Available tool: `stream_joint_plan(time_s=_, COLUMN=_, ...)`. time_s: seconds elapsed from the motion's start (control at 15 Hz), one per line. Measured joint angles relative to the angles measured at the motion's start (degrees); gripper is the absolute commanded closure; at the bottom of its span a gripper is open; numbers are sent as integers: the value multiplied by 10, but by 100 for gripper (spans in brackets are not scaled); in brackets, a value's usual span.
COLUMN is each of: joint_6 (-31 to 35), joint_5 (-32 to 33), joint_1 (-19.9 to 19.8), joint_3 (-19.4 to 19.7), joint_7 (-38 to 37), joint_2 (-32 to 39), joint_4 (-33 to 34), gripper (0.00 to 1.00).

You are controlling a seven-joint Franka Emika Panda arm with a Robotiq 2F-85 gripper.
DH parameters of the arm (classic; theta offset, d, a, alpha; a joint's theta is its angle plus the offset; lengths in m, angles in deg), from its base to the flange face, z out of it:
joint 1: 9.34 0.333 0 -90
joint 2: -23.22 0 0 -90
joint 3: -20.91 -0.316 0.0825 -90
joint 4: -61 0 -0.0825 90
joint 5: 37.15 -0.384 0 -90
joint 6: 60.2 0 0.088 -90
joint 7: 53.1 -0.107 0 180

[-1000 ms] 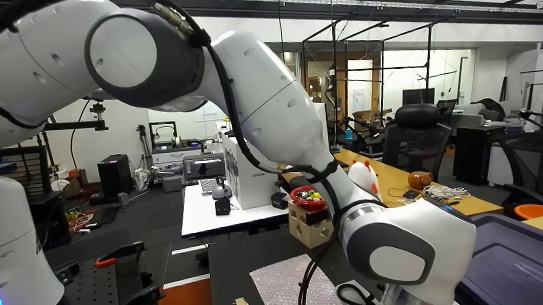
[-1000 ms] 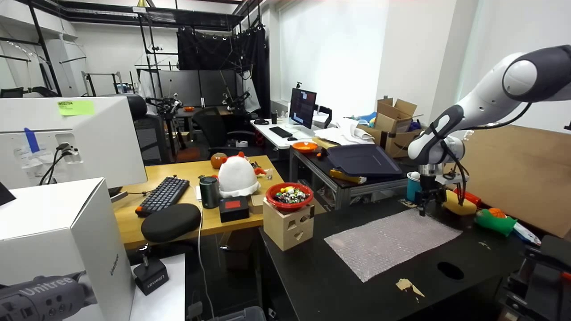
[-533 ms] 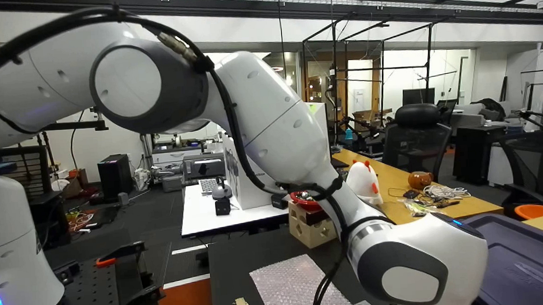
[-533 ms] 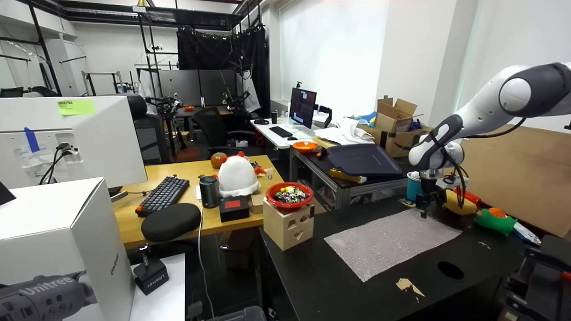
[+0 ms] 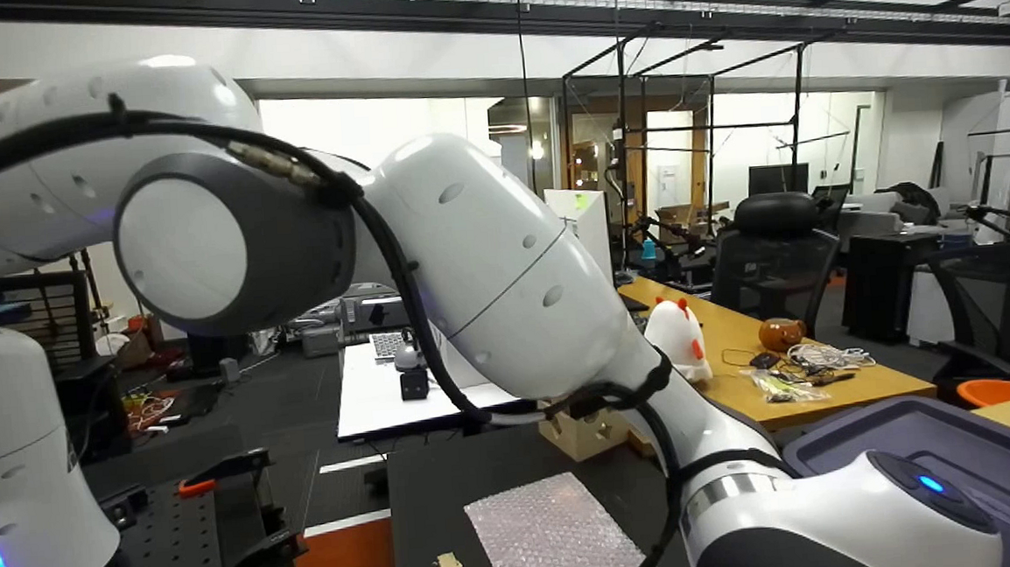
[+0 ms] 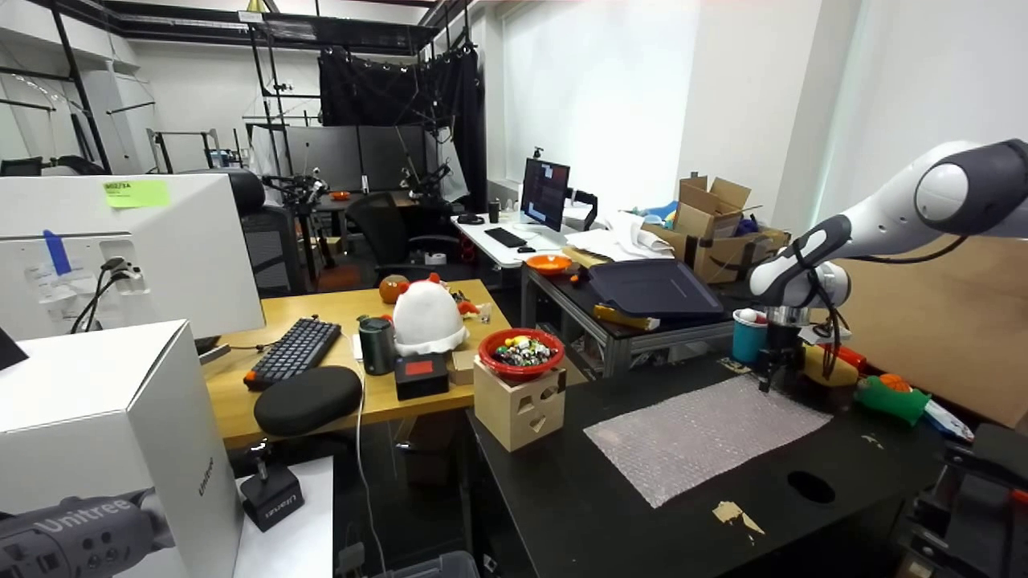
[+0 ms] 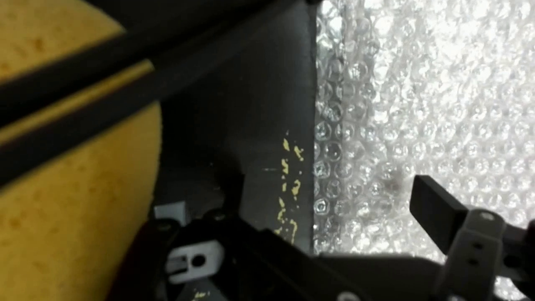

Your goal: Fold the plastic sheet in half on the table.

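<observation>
My claw (image 7: 328, 190) stands with its fingers wide apart and nothing pinched: in the wrist view one finger (image 7: 439, 213) is over the plastic sheet (image 7: 422, 108), the other over bare black desk (image 7: 267, 108), with the sheet's edge running between. Whether either tip touches down, I can't tell. I judge the step in hand to be gripping this end. To do it well I should come down gently, keep my closing line square to the edge, and let the outer finger skim the desk so it slips underneath; pressed too hard from above, the sheet would likely skid or ruck up. I'd mind the yellow thing (image 7: 83, 234) near that outer finger. The sheet lies flat on the desk, its long axis running from my end, by the yellow thing, towards the wooden box (image 6: 506, 417) in an exterior view; the edge below me is a short one, crosswise to that axis. For the fold in half, I'd carry this end low along the axis and lay it over the far end.
</observation>
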Motion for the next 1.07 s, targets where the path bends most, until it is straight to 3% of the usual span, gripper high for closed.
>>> stream_joint_plan(time_s=0.47, joint_6=-72, joint_5=-5, joint_1=-48, joint_3=-53, joint_7=96, joint_2=33, joint_4=69, gripper=0)
stream_joint_plan(time_s=1.07, joint_6=-104, joint_5=-5, joint_1=-58, joint_3=-65, joint_7=184, joint_2=33, joint_4=54, gripper=0)
